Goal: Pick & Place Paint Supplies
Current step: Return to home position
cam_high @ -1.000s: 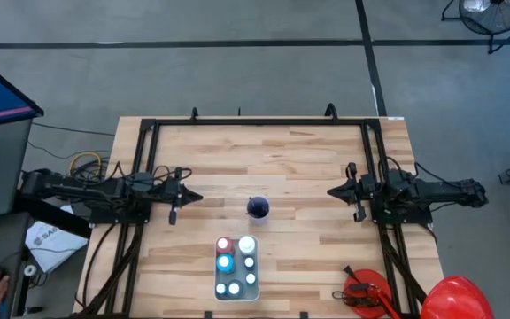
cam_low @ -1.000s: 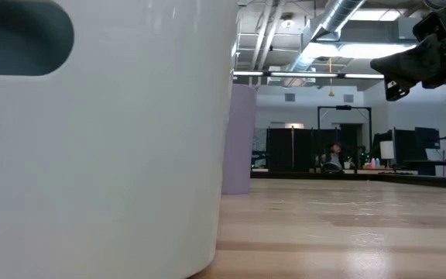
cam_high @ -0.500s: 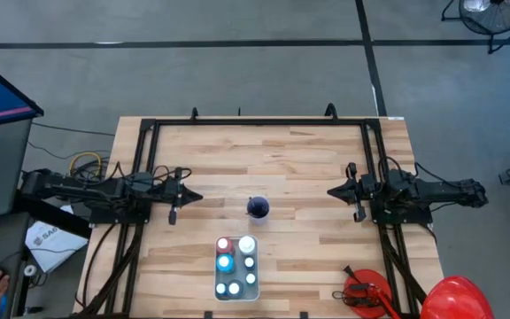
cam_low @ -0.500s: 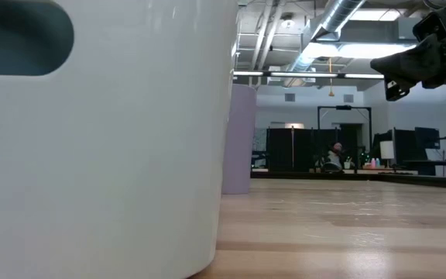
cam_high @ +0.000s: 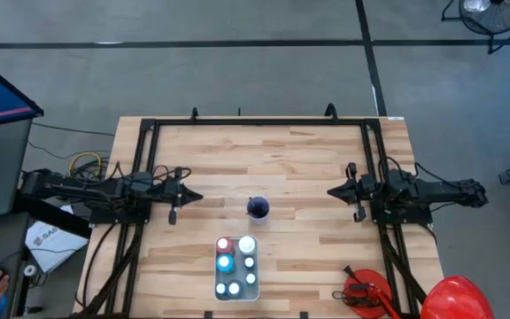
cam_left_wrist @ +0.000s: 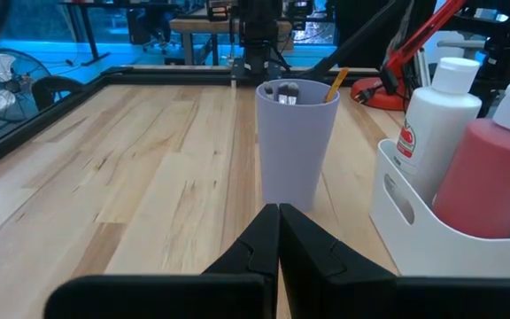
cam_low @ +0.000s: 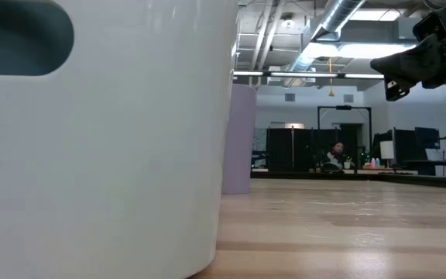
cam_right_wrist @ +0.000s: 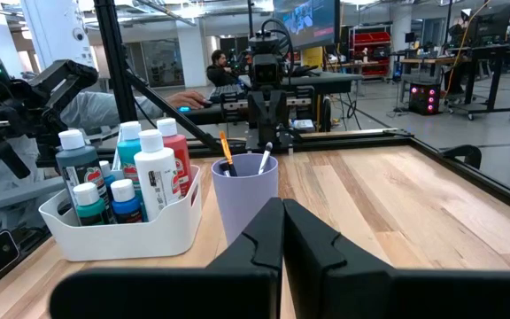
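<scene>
I'm reading both arms as parked at home: the left gripper and right gripper are hovering at mid-table, pointing at each other, each with its fingers pressed together on nothing. The violet cup of brushes is standing upright on the line between them, about equally near each. The white bin of paint bottles is sitting just beside the cup, its long axis running toward the front edge of the table, slightly nearer the left arm. I'm judging nothing is left to reach for.

Grey floor, ceiling ducts, floor fan.
</scene>
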Controlling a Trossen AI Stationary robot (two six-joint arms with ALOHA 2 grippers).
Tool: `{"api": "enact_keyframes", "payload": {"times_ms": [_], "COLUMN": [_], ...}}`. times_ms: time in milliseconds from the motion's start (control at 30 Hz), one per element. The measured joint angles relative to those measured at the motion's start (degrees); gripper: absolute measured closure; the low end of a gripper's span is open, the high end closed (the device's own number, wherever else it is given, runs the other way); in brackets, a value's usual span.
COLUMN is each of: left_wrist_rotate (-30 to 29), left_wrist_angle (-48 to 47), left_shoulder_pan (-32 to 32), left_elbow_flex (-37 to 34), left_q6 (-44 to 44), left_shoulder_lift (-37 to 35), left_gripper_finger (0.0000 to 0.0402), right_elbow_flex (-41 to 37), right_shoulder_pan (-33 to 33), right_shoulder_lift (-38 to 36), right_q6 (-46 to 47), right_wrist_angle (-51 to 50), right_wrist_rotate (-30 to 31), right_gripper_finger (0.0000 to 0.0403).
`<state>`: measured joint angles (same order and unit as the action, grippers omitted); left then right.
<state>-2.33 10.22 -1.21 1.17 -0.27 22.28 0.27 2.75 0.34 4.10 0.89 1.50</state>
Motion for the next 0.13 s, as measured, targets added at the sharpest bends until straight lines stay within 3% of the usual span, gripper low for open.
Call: {"api": "enact_keyframes", "payload": {"times_ms": [133], "left_wrist_rotate": [0.0], "left_wrist_angle": [0.2], "left_shoulder_pan": [0.0], "left_elbow_flex": [0.0], "left_q6": [0.0], "left_shoulder_lift": [0.0], "left_gripper_finger": [0.04], "right_elbow_flex": [0.0], "right_shoulder_pan": [0.0], "right_shoulder_lift": [0.0], "right_q6": [0.0], "right_wrist_angle": [0.0], "right_wrist_rotate": [0.0], "right_gripper_finger": [0.0403]}}
